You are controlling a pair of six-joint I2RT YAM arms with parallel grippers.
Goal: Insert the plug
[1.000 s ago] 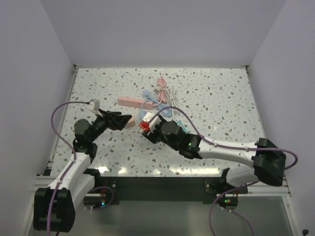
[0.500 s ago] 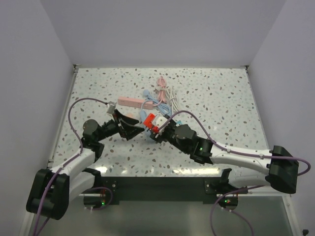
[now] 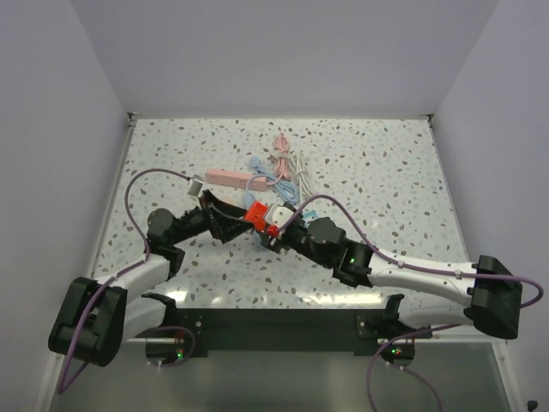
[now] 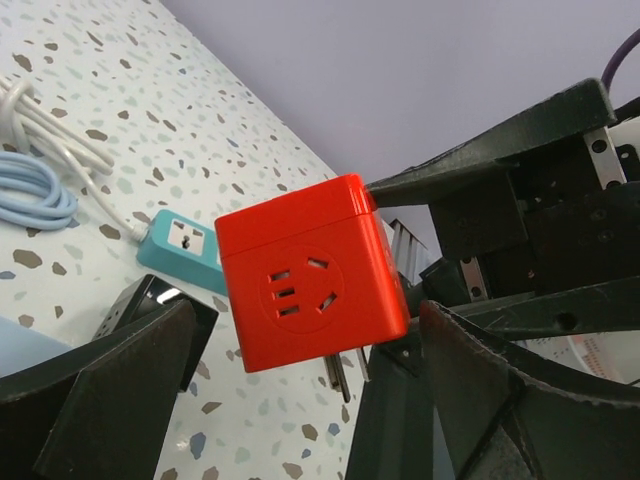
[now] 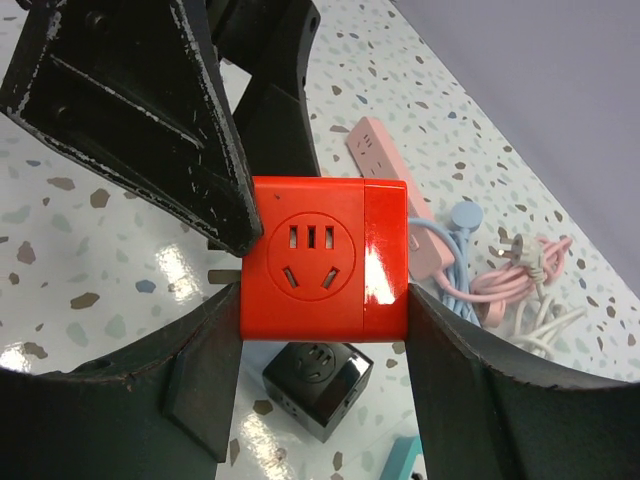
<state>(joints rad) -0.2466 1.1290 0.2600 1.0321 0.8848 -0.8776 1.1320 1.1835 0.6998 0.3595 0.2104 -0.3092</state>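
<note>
Red cube (image 5: 325, 255) was the star of the show, clamped between the two fingers of the right gripper (image 3: 264, 225) and held up off the table (image 3: 386, 172), about mid-table and a bit left of centre. From the right wrist cam you could see the fingers pressing on its left and right sides, with a socket face pointing straight at the lens. The left wrist cam showed another socket face, plus metal prongs (image 4: 335, 372) sticking out of the underside, so that's the plug end.

Left gripper (image 4: 305, 330) had its fingers spread wide with nothing in them. It was pointed right at the cube, which sat framed in the gap between them. In the right wrist view one scuffed left finger (image 5: 140, 100) came down just beside the cube's upper left corner. Couldn't tell if it actually touched.

Under the held cube, a black cube (image 5: 318, 388) with its own sockets sat on the table, a gap between the two.

Other stuff lying around: a teal strip (image 4: 182, 243) to the right of the red cube, a pink strip (image 3: 230, 178) further back, and a tangle of blue cable (image 4: 30, 190), white cable (image 4: 40, 115) and pink cable (image 5: 520, 275) heaped near the pink strip. The table top was white speckled terrazzo-looking stuff.
</note>
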